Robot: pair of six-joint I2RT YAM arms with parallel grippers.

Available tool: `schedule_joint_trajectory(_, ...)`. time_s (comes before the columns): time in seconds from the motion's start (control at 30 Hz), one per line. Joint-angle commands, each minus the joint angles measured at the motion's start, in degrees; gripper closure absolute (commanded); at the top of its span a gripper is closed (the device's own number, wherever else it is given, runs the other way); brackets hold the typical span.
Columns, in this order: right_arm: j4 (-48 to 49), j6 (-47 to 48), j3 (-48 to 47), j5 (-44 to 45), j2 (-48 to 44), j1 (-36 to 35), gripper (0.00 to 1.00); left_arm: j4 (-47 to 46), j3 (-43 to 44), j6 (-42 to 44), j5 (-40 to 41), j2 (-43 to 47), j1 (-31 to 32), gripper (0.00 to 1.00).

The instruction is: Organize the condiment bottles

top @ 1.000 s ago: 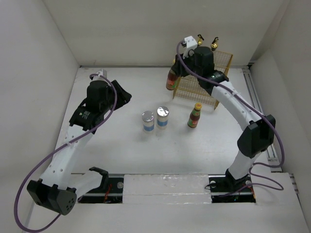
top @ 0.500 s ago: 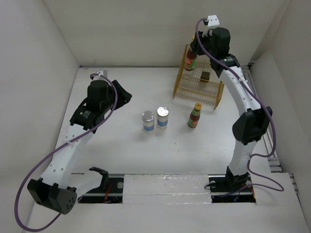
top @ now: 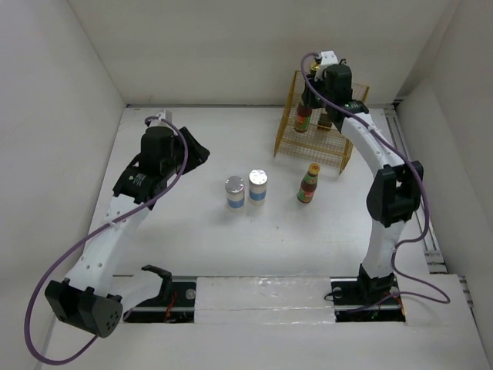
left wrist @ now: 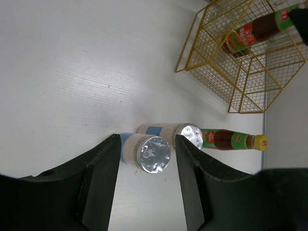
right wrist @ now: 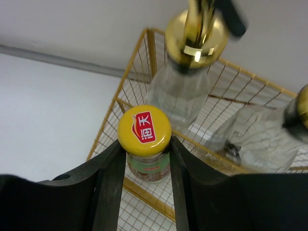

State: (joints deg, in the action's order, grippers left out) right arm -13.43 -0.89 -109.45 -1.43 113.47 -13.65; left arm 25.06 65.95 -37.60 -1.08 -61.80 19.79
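Observation:
My right gripper (top: 307,105) (right wrist: 146,144) is shut on the neck of a red condiment bottle with a yellow cap (top: 303,119) (right wrist: 144,129). It holds the bottle upright inside the left end of the yellow wire rack (top: 311,153). Whether the bottle touches the rack floor I cannot tell. Two clear glass bottles with gold spouts (right wrist: 185,89) (right wrist: 262,137) stand in the rack behind it. A second red bottle (top: 309,184) and two white silver-lidded cylinders (top: 234,192) (top: 258,187) stand mid-table. My left gripper (top: 199,151) (left wrist: 147,142) hovers open above the table, left of the cylinders, holding nothing.
White walls enclose the table at the back and on both sides. The rack (left wrist: 231,86) sits at the back right, close to the rear wall. A metal rail (top: 416,181) runs along the right edge, and both arm bases stand at the near edge.
The right arm carried the red bottle from the rack's left outer side up over its rim, then down into the rack. The left arm has barely moved.

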Motion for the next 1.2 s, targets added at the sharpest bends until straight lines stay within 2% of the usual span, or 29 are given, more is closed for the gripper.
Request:
schedule_joint_trajectory(0.0, 10.78, 0.8, 4.23, 2.31, -5.01, -1.03, 0.95, -2.03, -0.56, -0.19, -0.06, 0.28, 0.16, 0.55)
schedule_joint_trajectory(0.17, 11.32, 0.8, 9.6, 3.45, -5.01, -2.61, 0.92, -2.03, -0.56, -0.19, -0.06, 0.28, 0.16, 0.55)
schedule_joint_trajectory(0.27, 11.32, 0.28, 10.4, 4.06, -5.54, -3.13, 0.71, -2.03, -0.56, -0.19, -0.06, 0.28, 0.16, 0.55)
schedule_joint_trajectory(0.3, 11.32, 0.27, 11.18, 4.07, -6.06, -3.14, 0.55, -2.03, -0.56, -0.19, -0.06, 0.28, 0.16, 0.55)
schedule_joint_trajectory(0.43, 9.66, -0.35, 11.71, 5.3, -8.44, -3.14, 0.25, -2.03, -0.56, 0.34, -0.06, 0.28, 0.16, 0.52)
schedule_joint_trajectory(0.57, 5.44, -0.35, 11.62, 6.35, -13.61, -3.14, 0.11, -1.51, -0.56, 0.86, 0.46, 0.28, 0.16, 0.51)
schedule_joint_trajectory(0.73, -2.37, -0.35, 19.52, 10.57, -24.86, -5.86, 0.09, -1.5, -0.56, 0.87, 0.47, 0.28, 0.16, 0.5)
schedule_joint_trajectory(0.8, -5.54, -0.96, 26.54, 11.97, -31.53, -7.35, 0.09, -1.5, -0.56, 1.39, 0.47, 0.28, 0.16, 0.5)
schedule_joint_trajectory(0.93, -17.12, -5.52, 35.87, 11.81, -41.21, -12.08, 0.09, -2.2, -0.04, 1.39, 0.99, -0.25, 0.16, 0.5)
schedule_joint_trajectory(1.0, -19.6, -8.24, 39.64, 11.8, -45.15, -14.11, 0.09, -2.21, 0.66, 2.0, 0.99, -0.77, 0.69, 0.5)
schedule_joint_trajectory(1.17, -20.77, -10.45, 44.05, 12.51, -47.2, -16.23, 0.09, -2.73, 1.28, 2.01, 1.61, -1.3, 1.3, 0.5)
